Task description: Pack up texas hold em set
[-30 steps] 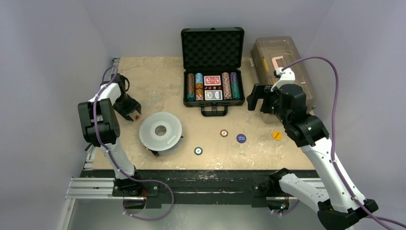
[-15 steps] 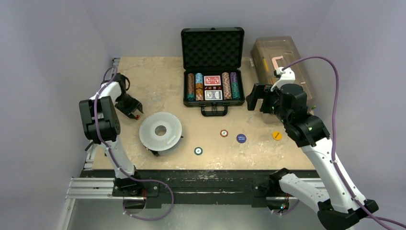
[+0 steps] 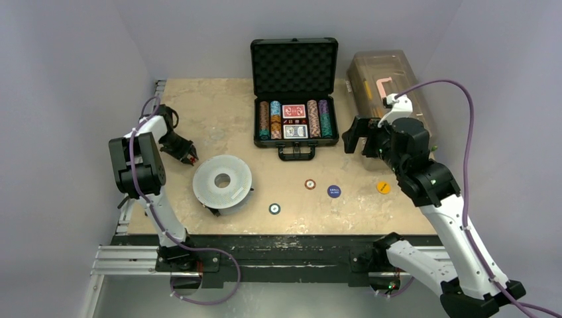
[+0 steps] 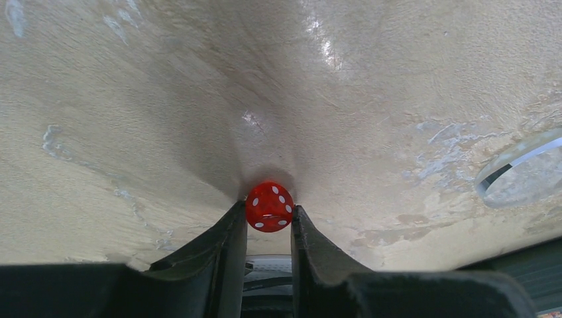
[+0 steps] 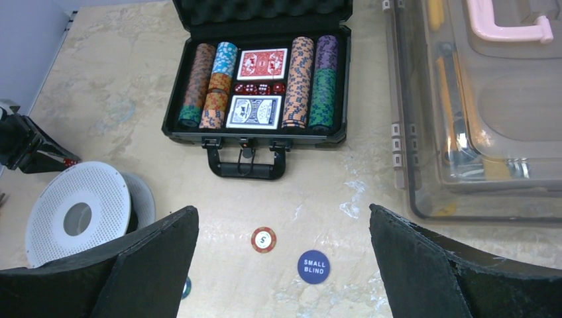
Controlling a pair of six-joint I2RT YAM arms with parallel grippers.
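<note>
Open tabletop [image 3: 219,106] around left fingers [image 4: 219,258] — clamped on red die [image 4: 270,206] — right fingers [image 5: 152,265] wide apart

briefcase [image 5: 311,138] lid up | blue button [image 5: 313,266] beside red chip [image 5: 263,239] | gripper [image 5: 281,212] wide

1. The table [image 3: 219,106] top is beige and mottled like stone, worn in pale patches, with a soft sheen.
2. The die [image 4: 270,206] is glossy red plastic with white pips.
3. The left gripper [image 4: 268,213] has fingers [image 4: 219,252] of smooth matt black plastic.
4. On the right gripper [image 5: 281,213], the black finger surfaces look grainy and rougher.
5. The briefcase [image 5: 255,138] has a hard black shell, and its lid is lined with matt egg-crate foam [image 5: 262,10].
6. The poker chips [image 5: 298,63] look like plastic with striped edges.
7. The card decks [image 5: 262,63] are printed card with a slight gloss.
8. The toolbox [image 5: 464,119], far right, is smooth translucent brown plastic, and its handle [image 5: 510,28] is opaque pink plastic.
9. The disc [image 5: 106,192] is matt grey-white with a finely perforated face.
</note>
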